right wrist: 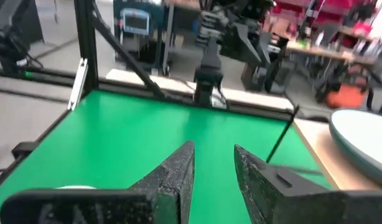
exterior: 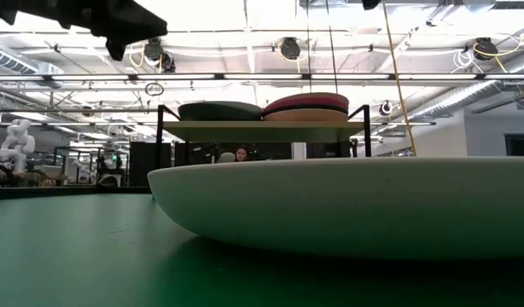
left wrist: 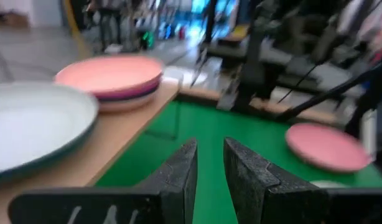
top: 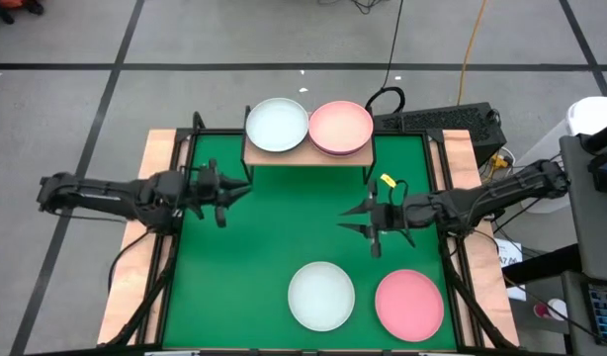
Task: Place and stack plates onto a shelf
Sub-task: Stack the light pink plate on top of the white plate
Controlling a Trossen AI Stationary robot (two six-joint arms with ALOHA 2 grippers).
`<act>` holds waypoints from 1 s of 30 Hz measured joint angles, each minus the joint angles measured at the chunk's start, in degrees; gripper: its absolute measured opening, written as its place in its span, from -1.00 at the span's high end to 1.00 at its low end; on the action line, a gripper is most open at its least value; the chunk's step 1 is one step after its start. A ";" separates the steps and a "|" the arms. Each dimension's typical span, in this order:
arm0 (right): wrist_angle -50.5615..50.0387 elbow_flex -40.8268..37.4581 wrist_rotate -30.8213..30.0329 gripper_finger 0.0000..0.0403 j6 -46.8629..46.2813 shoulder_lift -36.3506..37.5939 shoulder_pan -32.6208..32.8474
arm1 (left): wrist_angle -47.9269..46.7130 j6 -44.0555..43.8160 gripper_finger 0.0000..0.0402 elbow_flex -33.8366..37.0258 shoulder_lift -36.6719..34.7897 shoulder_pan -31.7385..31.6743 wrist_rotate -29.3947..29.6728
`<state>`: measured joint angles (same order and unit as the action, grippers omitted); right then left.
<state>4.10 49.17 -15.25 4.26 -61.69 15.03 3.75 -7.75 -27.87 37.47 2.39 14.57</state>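
On the shelf point(top: 308, 156) sit a mint-topped plate stack point(top: 277, 125) and a pink-topped stack point(top: 340, 127). Nearer than it, a mint plate point(top: 321, 296) and pink plate point(top: 409, 304) lie on the table point(top: 274, 222). The left gripper point(top: 232, 191) and right gripper point(top: 355, 218), fingers slightly parted and empty, flank the shelf.

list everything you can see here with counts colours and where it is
shelf: 1, light wood on thin black legs, far edge of the table
plates on the shelf: a mint-white topped stack on the left half, a pink-topped stack on the right half with magenta beneath; exact counts hidden
plates on the table: 2, mint-white and pink, side by side near the front edge
table: 1, green top
person: 1, far behind the shelf in the low view
left end effector: 1, dark, empty, fingers slightly apart, left of centre
right end effector: 1, dark, empty, fingers slightly apart, right of centre
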 joint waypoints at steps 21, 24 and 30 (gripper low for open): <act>-44.63 -2.35 17.86 0.53 -37.35 -1.05 1.42 | 20.34 2.45 0.59 9.72 0.46 4.72 1.17; -43.09 -6.61 22.75 0.53 -41.31 -1.07 1.62 | 20.16 2.15 0.59 9.72 0.48 4.72 1.18; -35.77 -14.19 31.15 0.53 -48.28 -1.07 3.16 | 20.06 1.99 0.59 9.69 0.86 4.72 1.18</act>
<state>-31.68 34.98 15.91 -44.02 -62.76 18.19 23.81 -5.76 -18.17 38.33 7.11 15.75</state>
